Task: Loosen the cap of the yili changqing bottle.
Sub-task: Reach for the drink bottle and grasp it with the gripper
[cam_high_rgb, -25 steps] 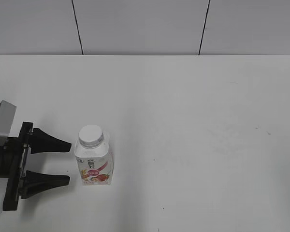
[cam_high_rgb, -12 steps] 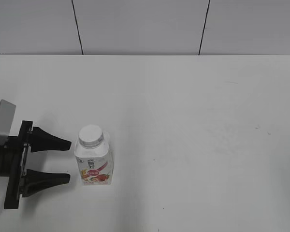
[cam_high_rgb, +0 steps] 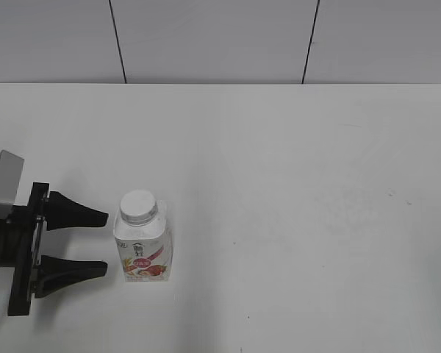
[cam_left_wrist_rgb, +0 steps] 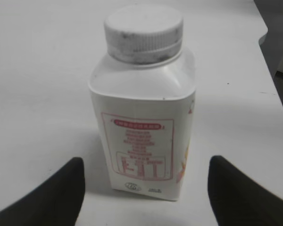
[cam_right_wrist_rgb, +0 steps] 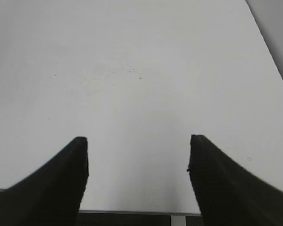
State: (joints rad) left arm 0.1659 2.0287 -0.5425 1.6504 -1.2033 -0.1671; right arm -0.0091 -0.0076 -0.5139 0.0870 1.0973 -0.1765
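Note:
The yili changqing bottle point(cam_high_rgb: 144, 251) stands upright on the white table at the front left, its strawberry label facing the front. Its white ribbed cap point(cam_high_rgb: 138, 206) sits on the neck. In the left wrist view the bottle point(cam_left_wrist_rgb: 144, 127) and cap point(cam_left_wrist_rgb: 144, 32) fill the middle. My left gripper point(cam_high_rgb: 106, 243) is open, its black fingertips just left of the bottle, not touching it; it also shows in the left wrist view point(cam_left_wrist_rgb: 146, 176). My right gripper point(cam_right_wrist_rgb: 138, 155) is open and empty over bare table; it is out of the exterior view.
The white table point(cam_high_rgb: 294, 184) runs back to a grey panelled wall point(cam_high_rgb: 220, 40). The table's front edge shows in the right wrist view point(cam_right_wrist_rgb: 132, 212). A dark gap beyond the table's edge shows in the left wrist view point(cam_left_wrist_rgb: 278, 42).
My left gripper has shifted very slightly; the bottle has not moved.

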